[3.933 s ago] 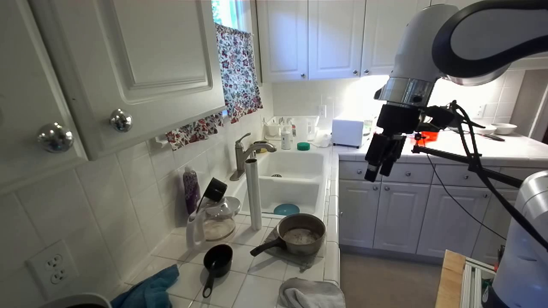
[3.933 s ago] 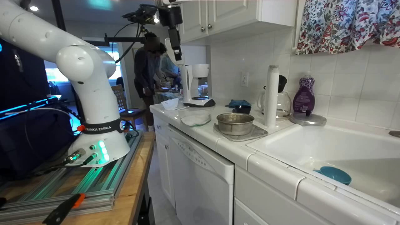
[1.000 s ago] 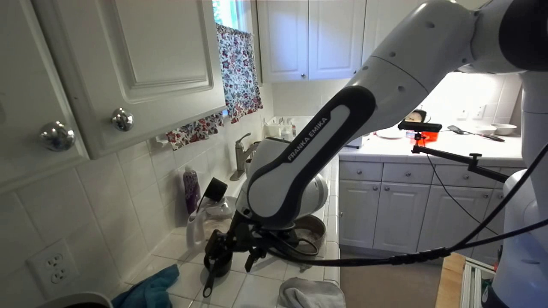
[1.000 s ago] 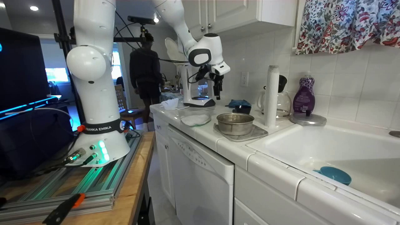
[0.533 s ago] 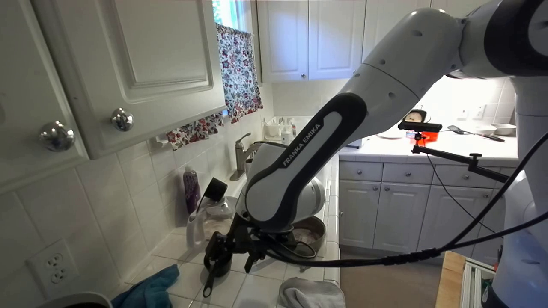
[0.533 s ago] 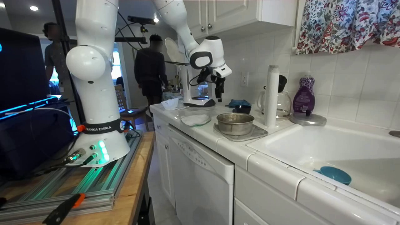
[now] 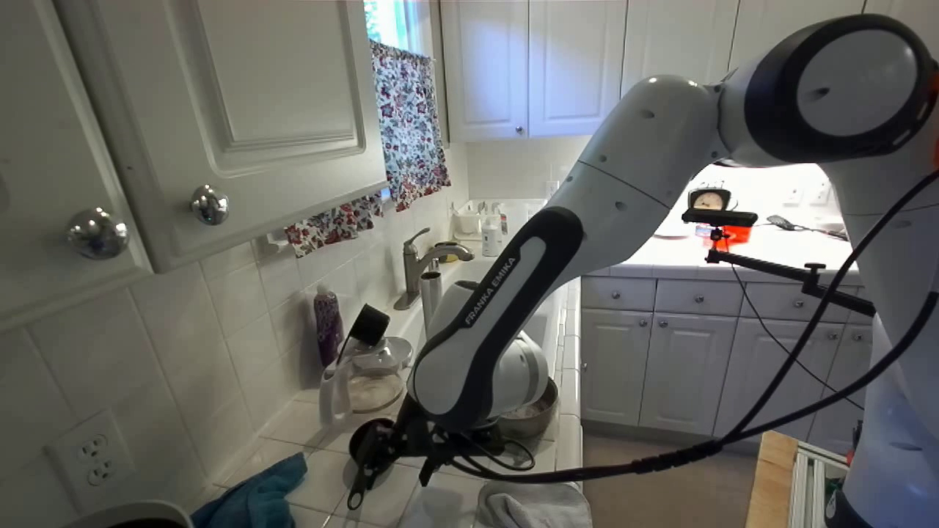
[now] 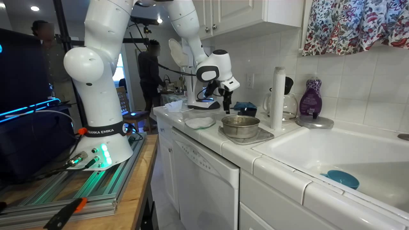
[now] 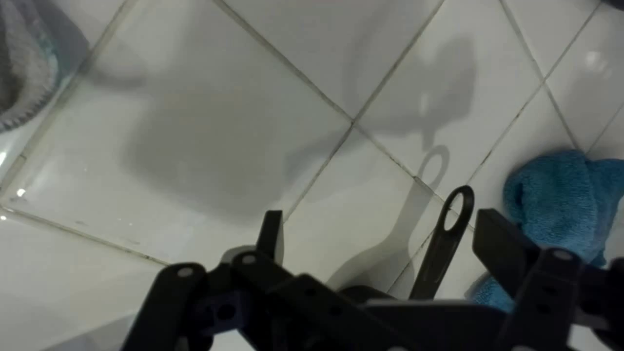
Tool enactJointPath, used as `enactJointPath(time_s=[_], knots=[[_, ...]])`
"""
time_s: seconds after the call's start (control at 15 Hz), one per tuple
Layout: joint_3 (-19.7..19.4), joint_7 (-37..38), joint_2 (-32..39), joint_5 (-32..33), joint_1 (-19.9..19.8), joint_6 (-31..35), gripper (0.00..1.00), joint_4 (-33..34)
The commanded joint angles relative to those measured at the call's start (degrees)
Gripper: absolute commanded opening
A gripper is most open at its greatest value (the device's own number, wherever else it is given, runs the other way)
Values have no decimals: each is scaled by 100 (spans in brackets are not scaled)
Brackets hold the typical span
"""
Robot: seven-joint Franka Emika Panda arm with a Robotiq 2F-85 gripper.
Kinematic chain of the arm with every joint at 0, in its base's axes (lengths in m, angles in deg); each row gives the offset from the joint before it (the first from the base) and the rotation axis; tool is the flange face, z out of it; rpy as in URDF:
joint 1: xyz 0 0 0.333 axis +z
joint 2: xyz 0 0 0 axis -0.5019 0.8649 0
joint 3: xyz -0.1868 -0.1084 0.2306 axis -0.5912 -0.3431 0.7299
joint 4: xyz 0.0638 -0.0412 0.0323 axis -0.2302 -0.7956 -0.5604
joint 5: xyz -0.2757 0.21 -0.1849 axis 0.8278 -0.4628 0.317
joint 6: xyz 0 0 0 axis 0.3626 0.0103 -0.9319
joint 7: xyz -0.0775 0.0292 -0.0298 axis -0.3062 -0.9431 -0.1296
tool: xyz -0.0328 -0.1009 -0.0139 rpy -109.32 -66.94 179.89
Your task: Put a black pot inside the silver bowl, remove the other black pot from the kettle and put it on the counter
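Counter (image 7: 447, 506) of white tile stretches beneath the robot arm (image 7: 638, 180), which covers part of the silver bowl (image 8: 240, 131) in an exterior view. That bowl stands upright on a flat grey mat (image 8: 255, 139). A blue cloth (image 7: 257, 491) is cut off by the bottom edge of an exterior view. Near the tiled wall (image 8: 358, 95) is the glass kettle (image 7: 375, 389), partly behind an upright white roll (image 8: 277, 95) in an exterior view.

The gripper (image 9: 380, 231) points downward, its two fingers (image 9: 499, 246) spread wide. In the wrist view the long handle (image 9: 442, 243) of the black pot (image 8: 247, 111) shows in the gap, nearer the finger on that view's right, with tile visible on either side of it. Whether the fingers are level with the handle or above it, I cannot tell. The pot itself is on the counter, its round body mostly blocked by the gripper's own frame in the wrist view. The other black pot (image 7: 369, 325) sits tilted on the kettle's top; exactly how it rests there is hard to make out.
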Motion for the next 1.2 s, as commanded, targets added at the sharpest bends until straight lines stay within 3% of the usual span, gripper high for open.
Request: enactJointPath(time_s=[0.0,0.6,0.8,0.87,1.13], knots=[[180,-315,433,-11,-192,163,100,467],[355,-424,914,54,-143,124,96,1053],[409,-425,986,41,-158,175,80,1081],[396,-406,987,44,-138,204,62,1075],[404,-401,958,45,-140,283,32,1043]])
